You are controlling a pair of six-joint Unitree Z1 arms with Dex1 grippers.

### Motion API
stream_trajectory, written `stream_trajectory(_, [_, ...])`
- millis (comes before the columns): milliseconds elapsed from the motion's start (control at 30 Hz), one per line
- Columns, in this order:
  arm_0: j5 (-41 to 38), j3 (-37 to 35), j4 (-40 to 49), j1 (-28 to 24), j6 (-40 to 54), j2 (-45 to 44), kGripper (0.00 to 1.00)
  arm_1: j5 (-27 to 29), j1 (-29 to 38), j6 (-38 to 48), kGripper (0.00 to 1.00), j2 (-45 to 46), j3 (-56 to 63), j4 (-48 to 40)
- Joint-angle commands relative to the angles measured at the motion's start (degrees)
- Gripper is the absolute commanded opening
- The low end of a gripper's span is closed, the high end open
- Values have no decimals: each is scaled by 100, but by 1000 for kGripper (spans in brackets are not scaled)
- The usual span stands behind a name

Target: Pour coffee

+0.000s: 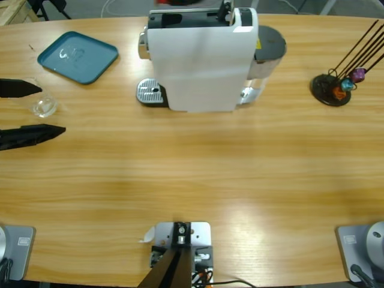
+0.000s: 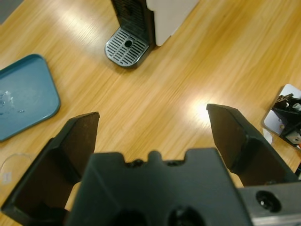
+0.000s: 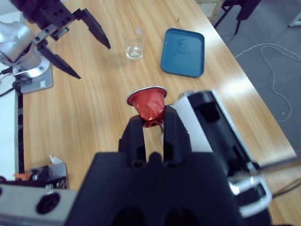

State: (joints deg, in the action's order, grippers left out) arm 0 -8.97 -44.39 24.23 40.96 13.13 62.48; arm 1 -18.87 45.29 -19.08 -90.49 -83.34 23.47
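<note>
Coffee itself cannot be made out in the clear glass [image 1: 44, 106], which stands near the table's [image 1: 198, 180] left edge, just below the blue tray [image 1: 78, 57]. Broad bare wood lies in front of the white coffee machine [image 1: 201, 57]. The glass sits below and outside the fingers of the left gripper [image 1: 36, 111], whose jaws are spread wide and do not touch it. The right gripper [image 3: 151, 126] pinches a red capsule [image 3: 148, 104] above the machine. A capsule rack [image 1: 333, 87] stands far right.
</note>
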Motion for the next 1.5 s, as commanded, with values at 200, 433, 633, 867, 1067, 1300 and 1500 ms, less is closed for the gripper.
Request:
stream_trajectory(200, [134,256,8,-167,49,-96,1000,334,-154,-307,0,-1470,-880,114])
stream_trajectory(433, [150,247,-117,-177,49,81,1000,814,-363,-475,0,-1587,-920,114])
stream_trajectory(633, [134,247,-182,-177,35,129,1000,791,-407,-562,0,-1624,-669,86])
stream_trajectory(867, [124,247,-234,-184,14,168,1000,739,-407,-558,0,-1828,-571,52])
stream_trajectory(1067, [132,252,-264,-183,5,208,1000,776,-452,-551,0,-1760,-514,52])
stream_trajectory(1300, [132,264,-305,-181,-21,238,1000,856,-503,-481,576,-1753,-363,52])
stream_trajectory(1500, [120,270,-320,-183,-21,287,1000,1117,-500,-403,1000,-1540,-384,-146])
